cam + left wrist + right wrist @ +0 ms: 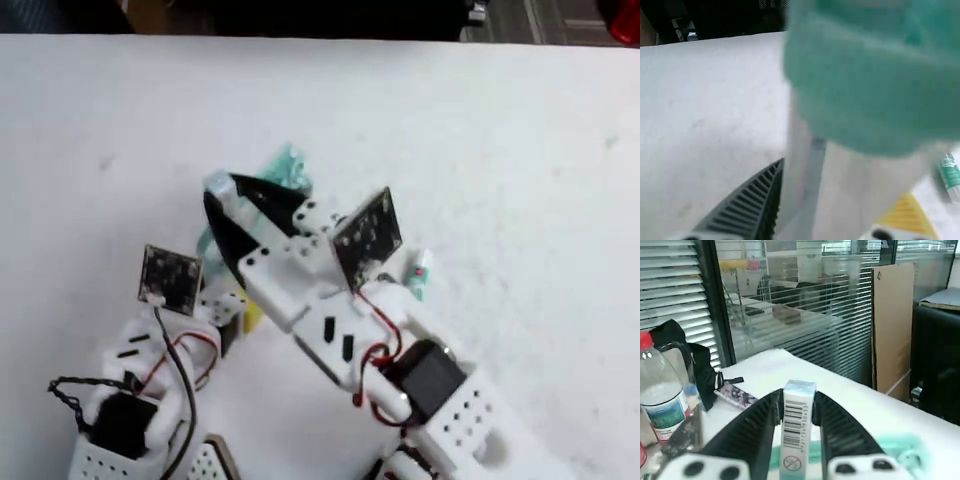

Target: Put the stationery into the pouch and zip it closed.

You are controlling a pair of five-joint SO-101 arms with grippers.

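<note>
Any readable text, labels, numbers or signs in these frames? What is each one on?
No words can be read.
On the box in the right gripper: a barcode with digits beside it, too small to read, and a crossed-out circle sign below.
On the glue stick: green label print, blurred.
On the bottle: label print, too small to read.

Surface (pixel 520 140): white, matte, a few faint marks. Lying on it: one teal pouch (pixel 290 165) near the middle, partly covered from above; one small white-and-green tube (pixel 419 272), lying on its side, apart from the pouch.
</note>
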